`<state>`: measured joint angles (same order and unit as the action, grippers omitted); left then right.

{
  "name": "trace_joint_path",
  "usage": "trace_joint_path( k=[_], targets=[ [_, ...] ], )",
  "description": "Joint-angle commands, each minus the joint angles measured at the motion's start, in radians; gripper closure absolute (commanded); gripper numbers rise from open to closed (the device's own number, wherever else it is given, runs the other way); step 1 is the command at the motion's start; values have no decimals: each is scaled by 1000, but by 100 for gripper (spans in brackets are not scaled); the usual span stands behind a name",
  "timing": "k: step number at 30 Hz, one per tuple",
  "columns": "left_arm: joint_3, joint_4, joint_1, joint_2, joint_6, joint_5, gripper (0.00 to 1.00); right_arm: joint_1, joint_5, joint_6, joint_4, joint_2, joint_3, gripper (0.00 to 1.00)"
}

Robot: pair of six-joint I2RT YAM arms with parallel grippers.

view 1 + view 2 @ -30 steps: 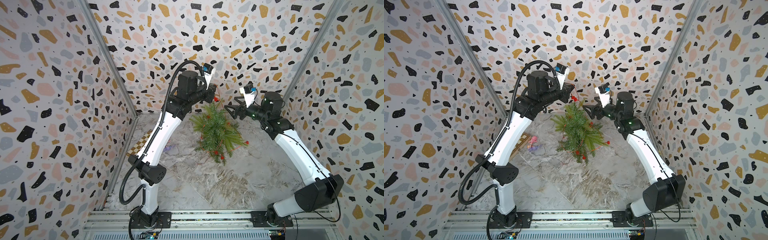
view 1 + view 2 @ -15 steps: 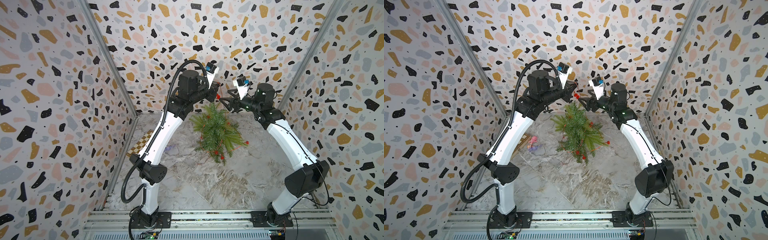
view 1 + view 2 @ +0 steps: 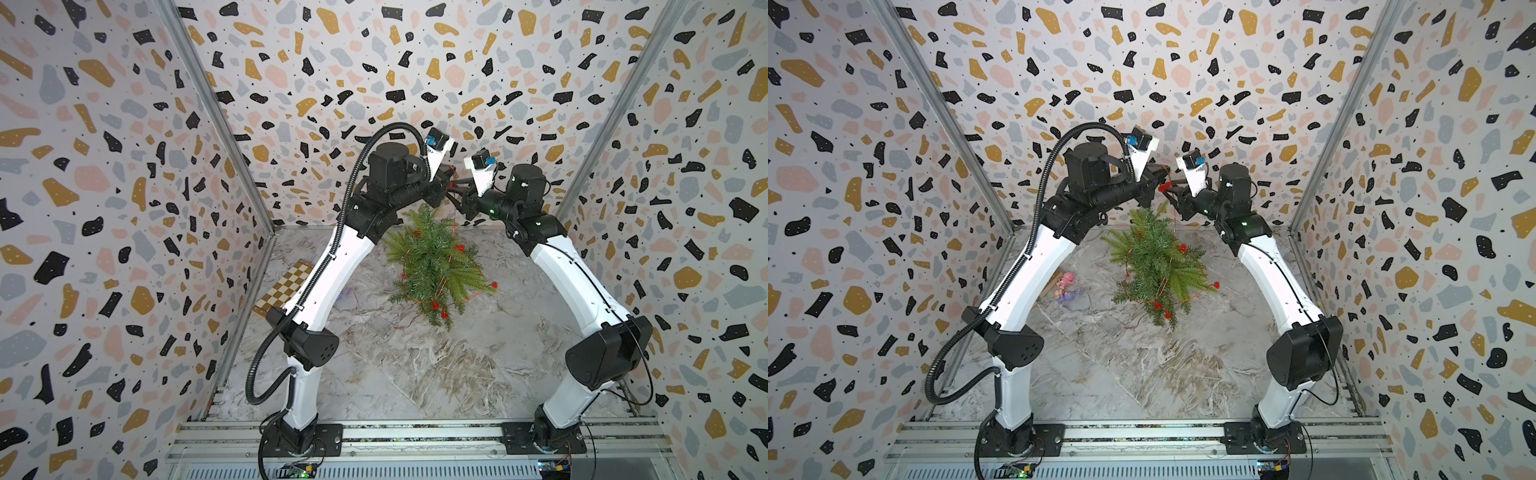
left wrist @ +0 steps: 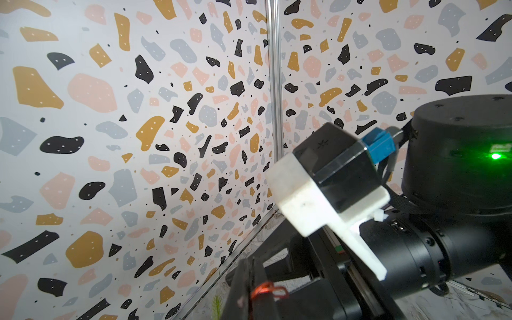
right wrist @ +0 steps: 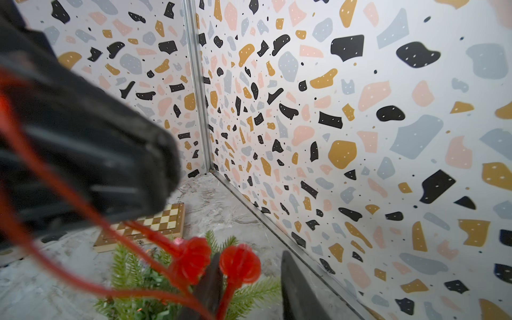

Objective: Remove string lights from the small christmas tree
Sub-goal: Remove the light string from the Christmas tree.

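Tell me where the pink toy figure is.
In a top view, the toy figure lies on the floor between the left arm and the small christmas tree.

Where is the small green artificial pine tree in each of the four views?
In a top view: the small green artificial pine tree is near the centre, on the grey marble floor.
In a top view: again near the centre.
Left wrist: a green sprig at the bottom edge.
Right wrist: branches along the bottom edge.
Shared landmark: the copper string lights with red bulbs.

Bright, even light — near foreground blurred
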<state>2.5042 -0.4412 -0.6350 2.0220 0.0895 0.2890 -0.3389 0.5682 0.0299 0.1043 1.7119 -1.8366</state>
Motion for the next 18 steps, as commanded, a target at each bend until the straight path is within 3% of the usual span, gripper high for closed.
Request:
trace_joint_path(
  k=[1, 3, 5, 6, 7, 15, 18],
  targets=[
    [27, 46, -11, 19, -3, 16, 100, -3, -14, 17, -3, -67, 0, 78],
    [28, 37, -14, 21, -22, 13, 89, 2, -13, 18, 13, -75, 4, 85],
    [27, 6, -17, 14, -42, 9, 66, 18, 11, 7, 3, -90, 25, 92],
    [16, -2, -17, 4, -54, 2, 59, 28, 15, -2, -9, -97, 38, 96],
    [-4, -6, -18, -11, -65, -1, 55, 39, 15, -12, -21, -103, 47, 100],
    [-115, -78, -20, -137, -111, -32, 34, 70, 14, -33, -33, -116, 46, 100],
    [-195, -113, -19, -215, -109, -77, 21, 70, 18, -44, -33, -118, 46, 100]
  ],
)
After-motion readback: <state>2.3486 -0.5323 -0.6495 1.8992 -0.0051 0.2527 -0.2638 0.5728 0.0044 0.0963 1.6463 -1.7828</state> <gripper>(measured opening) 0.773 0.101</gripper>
